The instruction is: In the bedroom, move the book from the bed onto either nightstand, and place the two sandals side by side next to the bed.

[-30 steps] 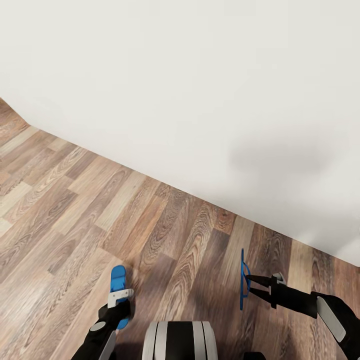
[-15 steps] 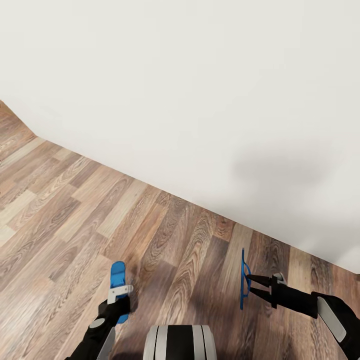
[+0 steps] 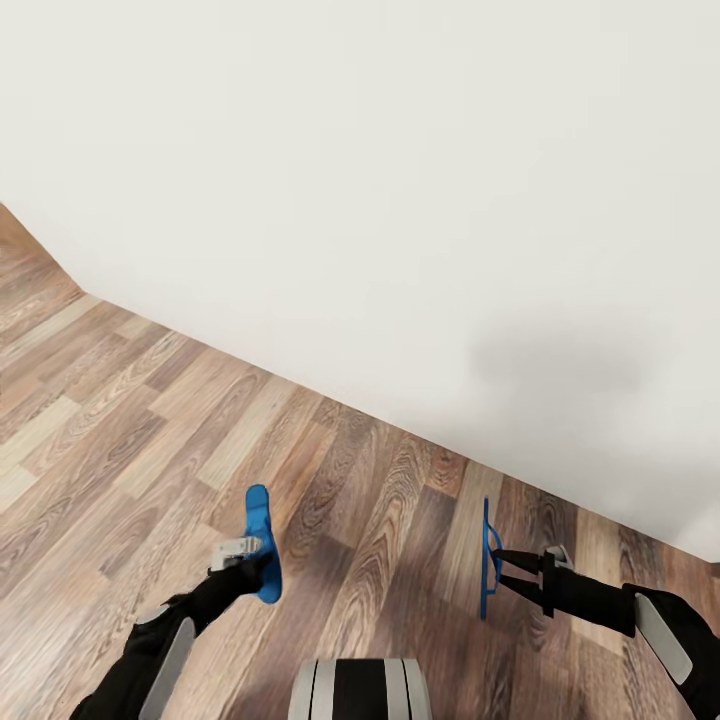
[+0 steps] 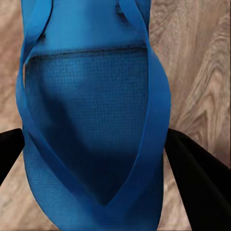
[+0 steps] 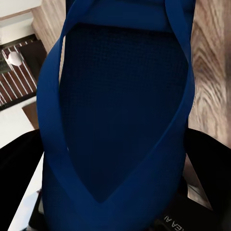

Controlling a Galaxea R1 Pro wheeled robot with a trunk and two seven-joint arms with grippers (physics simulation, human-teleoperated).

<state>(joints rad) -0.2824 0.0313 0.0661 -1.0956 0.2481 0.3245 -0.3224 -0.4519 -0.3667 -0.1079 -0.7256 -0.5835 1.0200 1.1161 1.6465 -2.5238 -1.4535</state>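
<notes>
- Over the brown wood-plank floor (image 3: 130, 440), left gripper (image 3: 252, 562) is clamping one flat bright-blue sandal (image 3: 262, 542).
- Right gripper (image 3: 505, 572) is gripping another thin blue sandal (image 3: 486, 560) edge-on, beside the white wall (image 3: 400, 200).

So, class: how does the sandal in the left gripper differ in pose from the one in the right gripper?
The left sandal shows its broad blue face and slants; the right sandal is edge-on, a thin upright line. Both are bright blue, each clamped in a gripper (left, right) above the wood floor.
</notes>
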